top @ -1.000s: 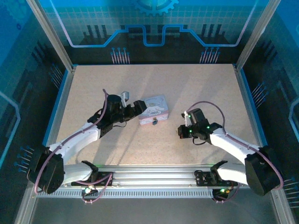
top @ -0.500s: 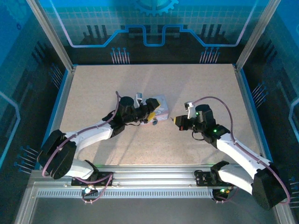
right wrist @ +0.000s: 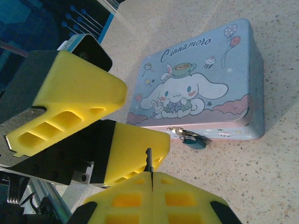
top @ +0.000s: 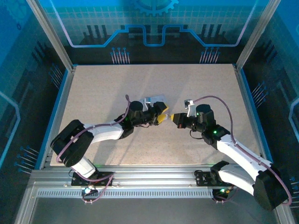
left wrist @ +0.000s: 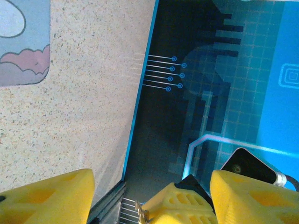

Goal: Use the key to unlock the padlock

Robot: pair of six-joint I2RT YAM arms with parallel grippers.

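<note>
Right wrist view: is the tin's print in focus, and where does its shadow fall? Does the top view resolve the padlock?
Right wrist view: the tin is sharp, lettering readable, a soft shadow on the table to its right; the padlock at its front edge is clear. Top external view: bluish light, padlock too small to tell.

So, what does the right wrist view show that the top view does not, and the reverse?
Right wrist view: the padlock on the front clasp of the tin, the key pinched in the shut right tool, and the cartoon print on the lid. Top view: the left arm and right arm down to their bases, and the table. Shared: the tin, and the open left tool close to the right tool.
</note>
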